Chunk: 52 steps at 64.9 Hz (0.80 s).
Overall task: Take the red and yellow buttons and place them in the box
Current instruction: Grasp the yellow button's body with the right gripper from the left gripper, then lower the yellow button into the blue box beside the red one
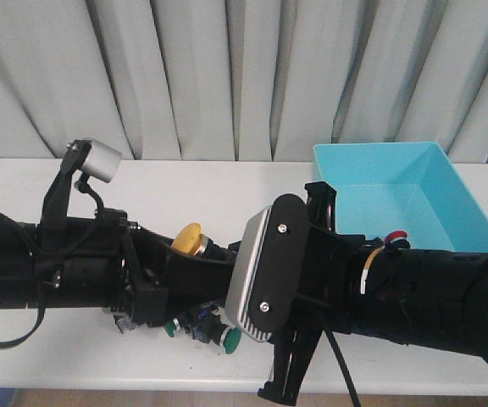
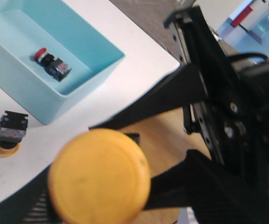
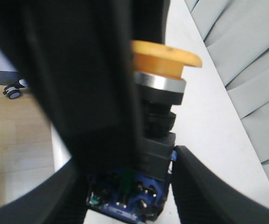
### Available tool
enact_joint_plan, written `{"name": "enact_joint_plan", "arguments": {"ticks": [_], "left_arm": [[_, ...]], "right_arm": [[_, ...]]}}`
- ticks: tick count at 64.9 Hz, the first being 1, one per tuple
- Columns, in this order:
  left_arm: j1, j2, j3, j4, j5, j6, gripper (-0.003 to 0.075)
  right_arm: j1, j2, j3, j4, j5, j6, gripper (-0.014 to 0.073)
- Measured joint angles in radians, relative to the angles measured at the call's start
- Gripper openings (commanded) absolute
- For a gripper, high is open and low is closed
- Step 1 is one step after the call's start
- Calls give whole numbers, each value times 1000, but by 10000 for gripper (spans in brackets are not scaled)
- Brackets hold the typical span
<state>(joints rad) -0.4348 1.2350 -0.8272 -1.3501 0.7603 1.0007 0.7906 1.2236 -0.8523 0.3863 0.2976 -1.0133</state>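
My left gripper [image 1: 172, 254] is opening around a yellow button [image 1: 191, 239] above the table; its cap fills the left wrist view [image 2: 99, 179]. My right gripper [image 3: 127, 161] faces it, and its fingers [image 3: 195, 186] are closed on that button's blue-and-black base [image 3: 130, 196]. In the front view the right jaws are hidden behind the wrist camera plate [image 1: 265, 271]. The turquoise box [image 1: 396, 182] stands at the right and holds a red button [image 2: 50, 63]. Another yellow button [image 2: 8, 135] lies cap-down on the table beside the box [image 2: 78, 51].
Green-capped switches [image 1: 230, 337] and other loose switches lie on the white table [image 1: 185, 186] under the two arms, near its front edge. A grey curtain hangs behind the table. The floor shows past the table's edge in both wrist views.
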Motion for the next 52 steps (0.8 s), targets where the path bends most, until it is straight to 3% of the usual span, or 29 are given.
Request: {"name": "enact_joint_plan", "arguments": {"ticks": [14,24,29,43,52], "left_arm": [[0,-8,0,64,16,2,566],[0,-35,0,191,-3,3,566],[0,-40,0,289,-17,-1,566],[0,-40,0,631,-81,-183,566],[0,-40,0,826,-100,-337,566]], "right_arm": [[-130,0,0,-12,9,94,198],[-311,0,0,-13,45,178,199],[-418,2,-3,-18,78,283,204],[-694,96,-119,-138,287,574,209],[-753,225,-226,-222,434,692,209]]}}
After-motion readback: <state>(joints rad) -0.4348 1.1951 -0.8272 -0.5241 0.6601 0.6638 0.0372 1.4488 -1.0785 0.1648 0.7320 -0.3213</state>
